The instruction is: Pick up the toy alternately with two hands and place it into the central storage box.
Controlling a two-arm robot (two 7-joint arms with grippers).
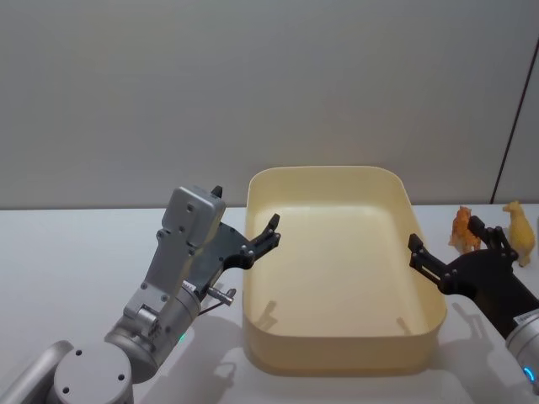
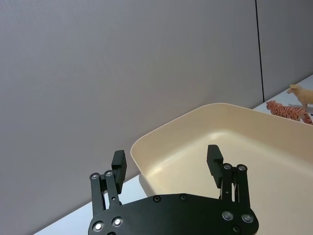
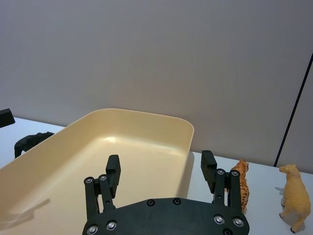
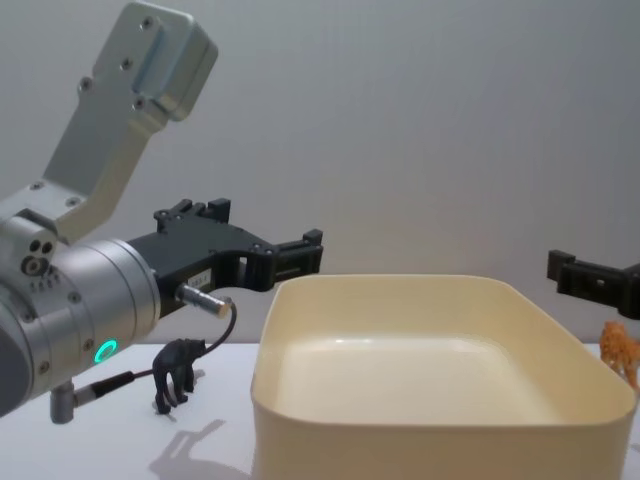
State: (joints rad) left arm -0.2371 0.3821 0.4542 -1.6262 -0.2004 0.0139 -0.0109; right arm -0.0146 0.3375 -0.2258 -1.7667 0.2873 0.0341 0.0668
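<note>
Zero toys lie in the storage box (image 1: pixel 337 172) so far: the left gripper (image 2: pixel 166 160), spread and empty, hangs near a black elephant (image 4: pixel 178 370), the right gripper (image 3: pixel 160 164), likewise spread, just beside the tiger (image 3: pixel 243 188), so a first descent and pinch seems due.

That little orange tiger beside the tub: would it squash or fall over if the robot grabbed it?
The tiger looks like moulded hard plastic, so probably stiff, not squashy. It is small beside the storage box, so likely light. Standing on thin legs, it may tip if nudged sideways.
</note>
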